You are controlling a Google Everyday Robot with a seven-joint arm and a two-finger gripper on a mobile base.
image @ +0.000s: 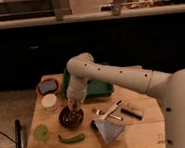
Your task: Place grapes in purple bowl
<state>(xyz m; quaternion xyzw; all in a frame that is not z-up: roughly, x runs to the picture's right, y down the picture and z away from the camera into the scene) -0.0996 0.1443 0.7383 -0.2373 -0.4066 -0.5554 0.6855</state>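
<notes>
The purple bowl (71,117) stands on the wooden table (143,130), left of the middle, dark with something dark inside. My gripper (75,108) hangs straight down from the white arm (111,75), right over the bowl with its tip well above the bowl's rim. The gripper hides part of the bowl's inside. I cannot make out the grapes as a separate thing; they may be in the bowl or under the gripper.
A green tray (99,90) lies behind the bowl. A red bowl holding a blue object (48,86) and a white cup (50,102) stand at the left. A green disc (41,132), a green vegetable (71,138), a grey-blue cloth (108,130) and utensils (115,111) lie near the front.
</notes>
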